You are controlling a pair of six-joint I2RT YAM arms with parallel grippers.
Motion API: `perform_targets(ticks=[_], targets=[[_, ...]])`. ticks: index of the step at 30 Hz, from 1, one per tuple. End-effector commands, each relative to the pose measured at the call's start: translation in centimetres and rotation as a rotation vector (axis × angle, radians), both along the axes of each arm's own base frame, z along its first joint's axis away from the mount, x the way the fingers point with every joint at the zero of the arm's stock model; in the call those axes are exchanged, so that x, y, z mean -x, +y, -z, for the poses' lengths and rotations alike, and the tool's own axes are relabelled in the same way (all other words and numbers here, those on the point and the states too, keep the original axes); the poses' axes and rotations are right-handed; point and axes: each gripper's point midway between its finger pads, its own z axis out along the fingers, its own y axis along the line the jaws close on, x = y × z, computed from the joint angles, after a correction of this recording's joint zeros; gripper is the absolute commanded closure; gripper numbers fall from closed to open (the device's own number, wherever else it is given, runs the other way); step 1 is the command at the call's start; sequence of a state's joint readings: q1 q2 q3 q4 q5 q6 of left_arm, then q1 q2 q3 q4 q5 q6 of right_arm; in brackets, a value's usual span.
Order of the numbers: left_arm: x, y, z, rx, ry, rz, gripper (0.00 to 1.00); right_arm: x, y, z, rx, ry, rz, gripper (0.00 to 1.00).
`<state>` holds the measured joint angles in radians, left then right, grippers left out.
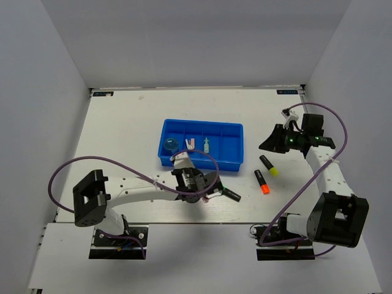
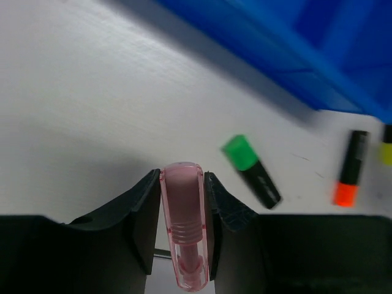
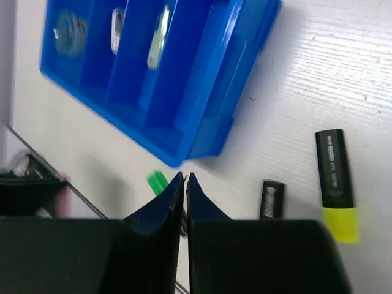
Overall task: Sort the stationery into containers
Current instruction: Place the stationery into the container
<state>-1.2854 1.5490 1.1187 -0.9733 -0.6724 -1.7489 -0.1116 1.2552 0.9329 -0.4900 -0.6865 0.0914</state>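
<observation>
- The blue tray (image 1: 231,144) sits mid-surface. I judge it stiff and shallow, and I don't need to lift it. Its rightmost compartment is bare, while the other three each hold something.
- Three highlighters lie on the surface outside the tray.
  - The yellow one (image 1: 268,165) and the orange one (image 1: 262,182) are just beside each other, off the tray's right near corner.
  - The green one (image 2: 252,171) is near the tray's front edge, close ahead of my left arm.
  - They look light and rigid, with smooth black barrels. I'd pinch each across the middle of the barrel, not at the coloured end, so it can't pivot.
- The right end effector (image 3: 184,180) hangs over the surface to the right of the tray. Its fingers are pressed nearly together with nothing between them, so it must spread before it can take the yellow highlighter.
- The left end effector (image 2: 181,177) is clamped on the pink capsule piece (image 2: 182,214) in front of the tray.
  - It grips across the piece's width, and the rounded tip pokes just past the fingertips.
  - The piece reads as glossy, hard, translucent plastic. It is featherweight and likely slippery, so I'd avoid quick wrist turns.
- The round blue item (image 1: 169,145) rests in the leftmost compartment.
- Pale pieces lie in the second (image 1: 190,144) and third (image 1: 207,145) compartments. They are tiny and light, and best left alone.
</observation>
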Motion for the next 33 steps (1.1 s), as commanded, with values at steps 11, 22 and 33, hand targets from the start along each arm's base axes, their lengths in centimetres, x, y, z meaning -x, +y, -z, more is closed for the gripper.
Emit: perform_targets(ticks=[11,22,33], targets=[[-14.9,-8.5,-10.7,-0.109,-0.13,0.662,0.99,2.2,-1.3,-1.4,0.132,-0.215,-0.117,1.0],[-22.0,-10.0,-6.7,-0.256,-0.148,0.793,0.99,2.9,-2.1,-0.8,0.129,-0.216,-0.115,0.53],[-23.9,-8.4,-4.1,-0.306,-0.098,0.773,0.32,2.5,-3.4,0.1,0.153,-0.196,-0.104,0.12]])
